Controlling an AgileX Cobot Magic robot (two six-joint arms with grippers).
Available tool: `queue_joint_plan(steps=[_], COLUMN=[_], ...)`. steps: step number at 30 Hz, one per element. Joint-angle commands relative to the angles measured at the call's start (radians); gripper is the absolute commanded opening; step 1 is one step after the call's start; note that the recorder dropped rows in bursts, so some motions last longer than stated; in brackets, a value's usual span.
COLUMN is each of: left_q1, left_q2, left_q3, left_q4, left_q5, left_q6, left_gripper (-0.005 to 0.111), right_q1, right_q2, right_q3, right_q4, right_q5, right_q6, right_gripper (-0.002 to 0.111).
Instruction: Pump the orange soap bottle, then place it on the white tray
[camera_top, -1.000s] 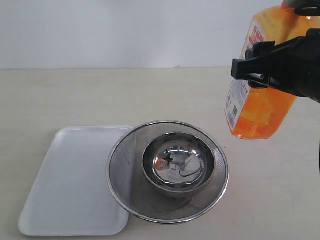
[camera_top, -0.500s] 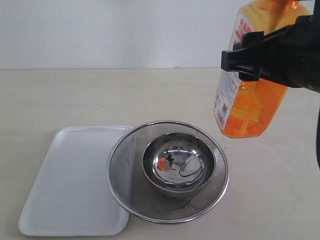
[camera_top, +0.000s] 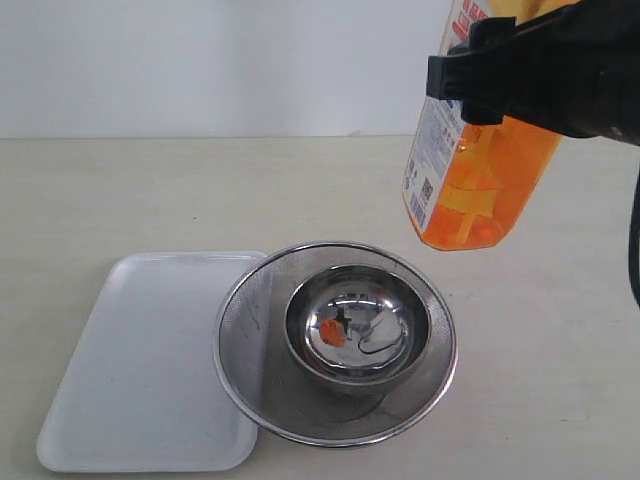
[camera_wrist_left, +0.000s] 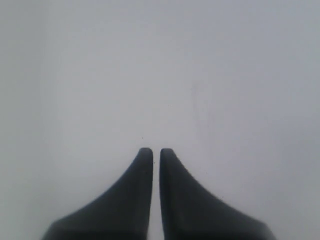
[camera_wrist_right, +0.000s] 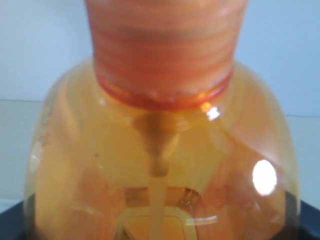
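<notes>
The orange soap bottle (camera_top: 470, 190) hangs tilted in the air at the upper right, above and behind the strainer. Its pump head is cut off by the top edge. My right gripper (camera_top: 482, 85) is shut on the bottle's upper body. In the right wrist view the bottle (camera_wrist_right: 160, 150) fills the picture, with dark fingers (camera_wrist_right: 309, 222) at its sides. The white tray (camera_top: 140, 370) lies bare on the table at the lower left. My left gripper (camera_wrist_left: 152, 152) is shut with nothing in it, facing a plain white surface; it is outside the exterior view.
A round steel mesh strainer (camera_top: 240, 340) with a steel bowl (camera_top: 357, 330) inside stands right of the tray, touching its edge. A white wall stands behind the beige table (camera_top: 200, 190).
The right gripper has carried the bottle leftward and upward, from the right edge toward the space above the strainer. Tray and strainer have not moved.
</notes>
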Motion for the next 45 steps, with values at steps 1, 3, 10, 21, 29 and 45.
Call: queue_joint_plan(steps=[1, 3, 10, 21, 29, 45], left_q1=[0.001, 0.001, 0.001, 0.001, 0.001, 0.001], left_q2=[-0.006, -0.006, -0.006, -0.006, -0.006, -0.006], left_q3=[-0.004, -0.004, -0.004, -0.004, -0.004, -0.004], left_q4=[-0.003, -0.003, -0.003, -0.003, -0.003, -0.003], left_q5=[0.006, 0.006, 0.006, 0.006, 0.006, 0.006], left_q6=[-0.001, -0.001, -0.001, -0.001, -0.001, -0.001], left_gripper=[0.005, 0.005, 0.005, 0.005, 0.005, 0.005], right_q1=[-0.001, -0.001, -0.001, -0.001, -0.001, -0.001], right_q2=[-0.013, -0.003, 0.056, 0.101, 0.101, 0.062], right_q3=[-0.047, -0.058, -0.099, -0.139, -0.141, -0.033], right_q4=[-0.030, -0.025, -0.025, -0.025, -0.025, -0.025], right_q5=[0.094, 0.096, 0.150, 0.183, 0.025, -0.173], right_q6=[-0.022, -0.026, -0.080, -0.099, -0.099, -0.117], right_gripper=[0.000, 0.000, 0.000, 0.000, 0.000, 0.000])
